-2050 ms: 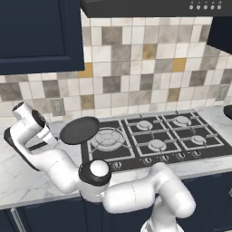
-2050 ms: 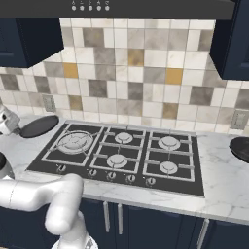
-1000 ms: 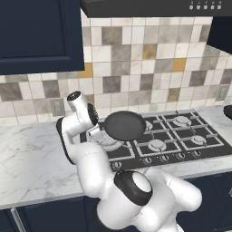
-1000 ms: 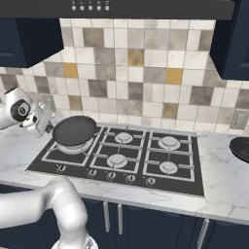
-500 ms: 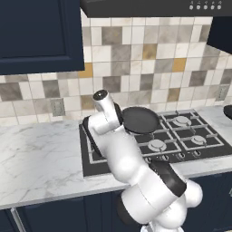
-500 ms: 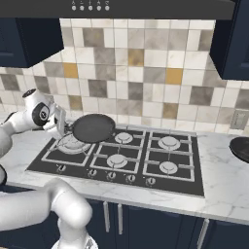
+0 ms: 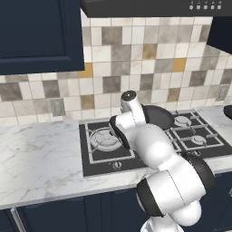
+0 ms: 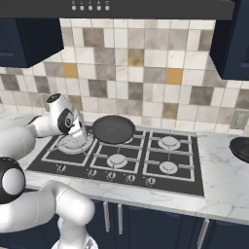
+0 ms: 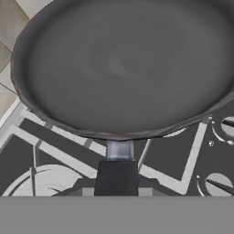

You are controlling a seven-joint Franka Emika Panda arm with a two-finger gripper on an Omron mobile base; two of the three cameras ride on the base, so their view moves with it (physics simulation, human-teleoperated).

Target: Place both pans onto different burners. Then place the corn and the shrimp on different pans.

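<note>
Holding the black-handled pan (image 8: 114, 129) by its handle, the end effector (image 8: 83, 132) is closed on it and keeps it level in the air. The pan extends just ahead of the end effector, above the cooktop (image 8: 185, 176) near its back edge. Far to the right of the end effector, the second pan (image 8: 241, 148) rests on the bench (image 8: 223, 185).

Since two seconds ago the arm swings rightward, carrying the black-handled pan (image 8: 114, 129) from beyond the cooktop's (image 8: 185, 182) left edge, past the big multi-ring burner (image 8: 73, 143), to hover above the rear burners. In the left base view the pan (image 7: 156, 117) now sits mid-cooktop, behind the arm.
</note>
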